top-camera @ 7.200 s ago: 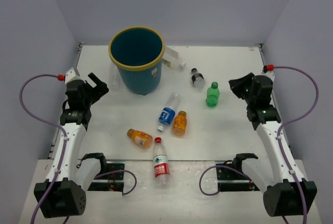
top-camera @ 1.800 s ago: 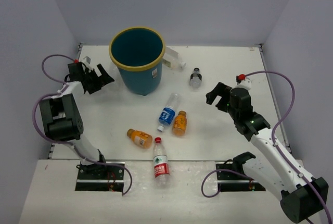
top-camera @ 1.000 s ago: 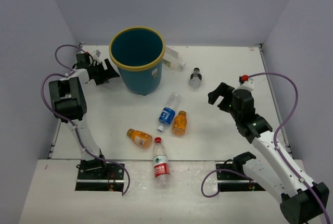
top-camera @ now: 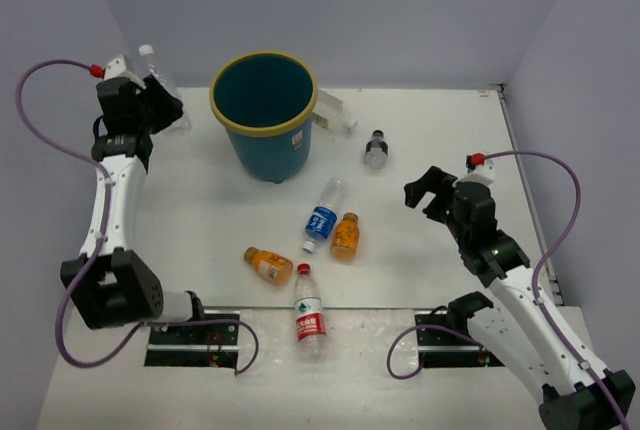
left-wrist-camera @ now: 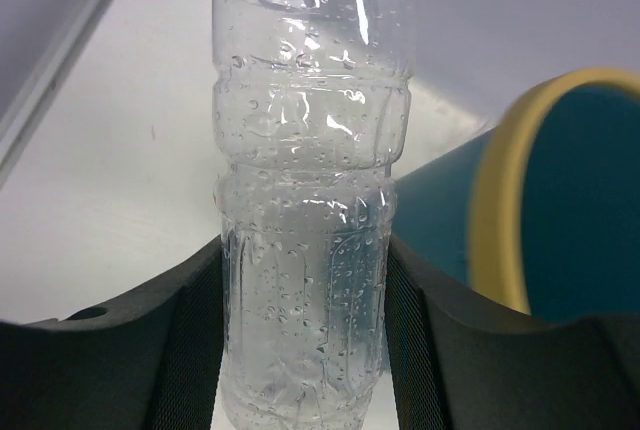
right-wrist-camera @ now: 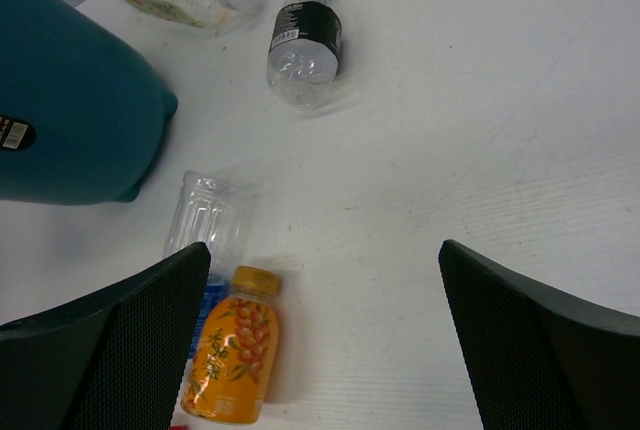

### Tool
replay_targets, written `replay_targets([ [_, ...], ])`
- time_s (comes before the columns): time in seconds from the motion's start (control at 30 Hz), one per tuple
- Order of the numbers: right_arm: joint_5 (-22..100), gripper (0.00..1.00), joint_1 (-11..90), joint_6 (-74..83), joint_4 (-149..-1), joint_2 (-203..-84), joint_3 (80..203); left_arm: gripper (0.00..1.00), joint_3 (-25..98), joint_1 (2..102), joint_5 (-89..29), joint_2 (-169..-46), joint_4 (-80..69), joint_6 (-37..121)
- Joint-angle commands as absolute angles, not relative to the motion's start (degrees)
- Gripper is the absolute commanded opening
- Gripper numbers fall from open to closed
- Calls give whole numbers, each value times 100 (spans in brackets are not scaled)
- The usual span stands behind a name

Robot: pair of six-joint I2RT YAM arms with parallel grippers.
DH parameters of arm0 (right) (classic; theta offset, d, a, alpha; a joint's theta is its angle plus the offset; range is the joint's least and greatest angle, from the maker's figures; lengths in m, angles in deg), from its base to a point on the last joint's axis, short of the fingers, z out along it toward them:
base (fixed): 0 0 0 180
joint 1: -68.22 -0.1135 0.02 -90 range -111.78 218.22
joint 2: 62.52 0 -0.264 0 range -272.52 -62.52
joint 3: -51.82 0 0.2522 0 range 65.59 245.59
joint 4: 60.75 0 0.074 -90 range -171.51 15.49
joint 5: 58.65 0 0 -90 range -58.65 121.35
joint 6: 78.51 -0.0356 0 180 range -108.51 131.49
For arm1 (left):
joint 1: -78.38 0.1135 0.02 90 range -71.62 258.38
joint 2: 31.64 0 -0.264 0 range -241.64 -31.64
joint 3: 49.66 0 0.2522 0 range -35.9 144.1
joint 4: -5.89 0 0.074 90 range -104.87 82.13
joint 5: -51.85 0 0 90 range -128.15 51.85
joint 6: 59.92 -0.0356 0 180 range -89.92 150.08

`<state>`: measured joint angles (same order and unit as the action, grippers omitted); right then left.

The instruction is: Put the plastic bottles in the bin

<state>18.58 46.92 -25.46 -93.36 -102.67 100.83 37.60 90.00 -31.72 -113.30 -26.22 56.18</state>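
My left gripper (top-camera: 152, 98) is shut on a plain clear bottle (top-camera: 160, 75), held upright and raised to the left of the bin (top-camera: 262, 132). In the left wrist view the bottle (left-wrist-camera: 305, 200) sits tight between both fingers, with the bin's yellow rim (left-wrist-camera: 495, 220) close on the right. My right gripper (top-camera: 428, 188) stands open and empty over the table's right side. Its wrist view shows an orange bottle (right-wrist-camera: 232, 360), a blue-labelled bottle (right-wrist-camera: 205, 215) and a dark-capped bottle (right-wrist-camera: 305, 35) lying ahead of the open gripper (right-wrist-camera: 325, 250).
A second orange bottle (top-camera: 269, 264) and a red-labelled bottle (top-camera: 310, 318) lie near the front edge. A clear white-capped bottle (top-camera: 335, 112) lies behind the bin on its right. Walls close in the table on three sides.
The left gripper closed on the clear bottle beside the bin and lifted it up and leftward. The right arm shifted only slightly and its gripper opened.
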Motion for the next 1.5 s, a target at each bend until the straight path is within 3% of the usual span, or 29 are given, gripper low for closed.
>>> replay_targets([
  [0.0,1746,99,4713,-2569,-9298,-10107,9976,0,3913,9001,-3107,-10499,-2241,6049],
  [0.1,1754,99,4714,-2569,-9298,-10022,9929,0,4248,8635,-2354,-10378,-1928,5976],
  [0.27,1818,99,4713,-2542,-9297,-9906,9888,0,4880,7469,-2729,-10563,-1903,5549],
  [0.53,1853,99,4714,-2463,-9305,-9703,9801,3,5135,6706,-2793,-11287,-1916,5451],
  [0.63,1861,99,4713,-2455,-9305,-9680,9784,31,5128,6452,-3047,-11501,-2008,5345],
  [0.73,1878,99,4713,-2446,-9305,-9695,9775,76,5113,6285,-3181,-11644,-2097,5314],
  [0.8,1878,99,4713,-2446,-9297,-9706,9775,99,5110,6240,-3243,-11697,-2130,5311],
  [1.47,2032,99,4716,-2291,-9305,-9849,9807,100,5179,6128,-3258,-11585,-2367,5281],
])
